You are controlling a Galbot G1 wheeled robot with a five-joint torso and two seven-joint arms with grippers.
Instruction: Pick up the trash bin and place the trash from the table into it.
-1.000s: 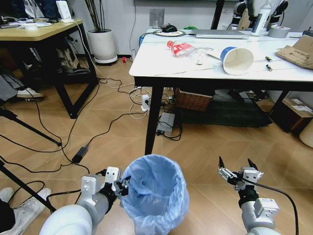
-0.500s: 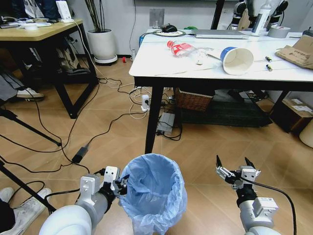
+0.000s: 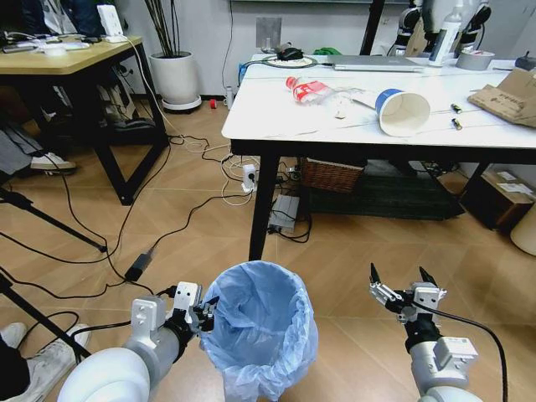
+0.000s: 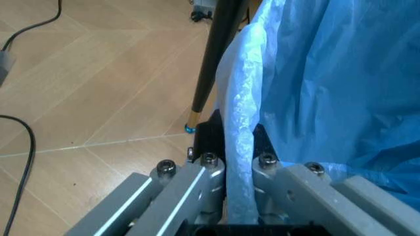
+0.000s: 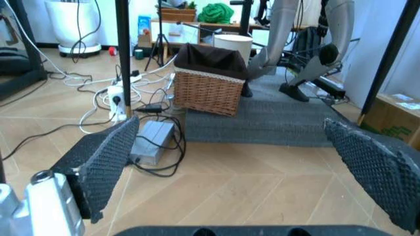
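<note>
left gripper pinched on the bin's rim, litter waiting on the marble table

where the left gripper's (image 4: 239, 164) two fingers (image 4: 203, 162) met, they were closed on a fold of crinkly light-blue bag at the rim of the trash bin (image 3: 261, 327), the plastic squeezed flat between them. seen from the head, that left gripper (image 3: 203, 314) sat at the bin's left edge, low before the robot, with its grey arm reaching in from the lower left. the bin stood on the wood-pattern floor just in front of the table's near black leg (image 3: 262, 207), its mouth open upward and the bag spilling over the sides.

to the right, the right gripper (image 3: 404, 285) hung above the floor, well apart from the bin, its fingers (image 5: 105, 160) spread wide with nothing between them. through the right wrist camera the gap framed a wicker basket (image 5: 208, 84) and a dark mat under the table.

up on the table (image 3: 276, 113), the white marble-look top held the trash: a crushed clear bottle (image 3: 314, 88) with a red label lay near the left end, a blue-and-white paper cup (image 3: 400, 109) lay on its side beside it with its mouth toward the robot, and torn brown cardboard (image 3: 507, 94) sat at the right end. two small batteries (image 3: 456, 115) lay between cup and cardboard. a laptop (image 3: 373, 61) rested along the far edge.

cables (image 3: 167, 226) trailed over the floor to the left, below a light-wood desk (image 3: 59, 54).
</note>
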